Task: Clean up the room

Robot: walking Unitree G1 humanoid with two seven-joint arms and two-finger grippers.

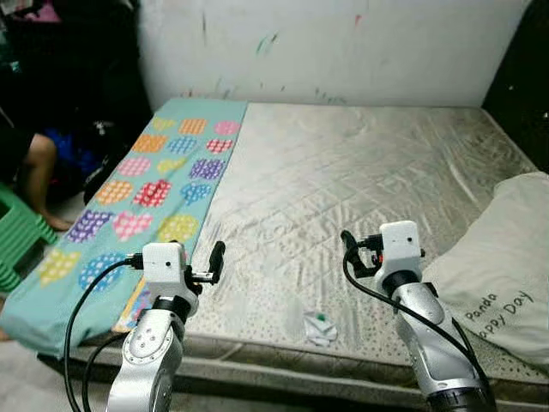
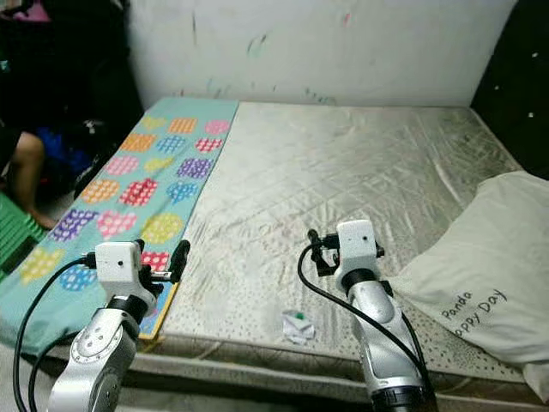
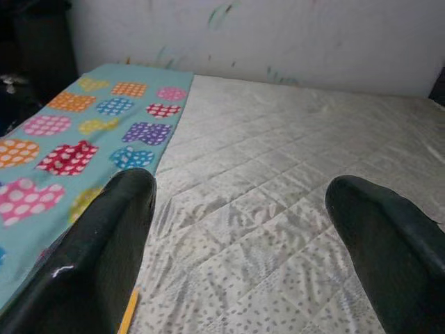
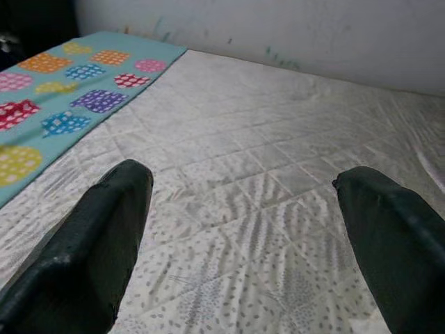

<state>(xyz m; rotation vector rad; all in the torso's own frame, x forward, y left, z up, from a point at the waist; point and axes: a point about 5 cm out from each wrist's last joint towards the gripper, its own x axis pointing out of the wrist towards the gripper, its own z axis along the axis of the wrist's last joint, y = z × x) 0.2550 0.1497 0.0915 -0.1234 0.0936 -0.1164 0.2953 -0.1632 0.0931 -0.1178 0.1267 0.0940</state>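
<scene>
Left gripper (image 3: 240, 229) and right gripper (image 4: 243, 229), jaws spread and empty, hover above the mattress (image 1: 343, 172) near edge, poised for pickup; a crumpled white scrap (image 1: 320, 328), possibly a wrapper, lies between them near that edge, its long axis indistinct

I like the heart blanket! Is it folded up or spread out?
Spread out. The heart blanket lies flat in a long strip along the mattress's left side, its near end hanging over the edge.
</scene>
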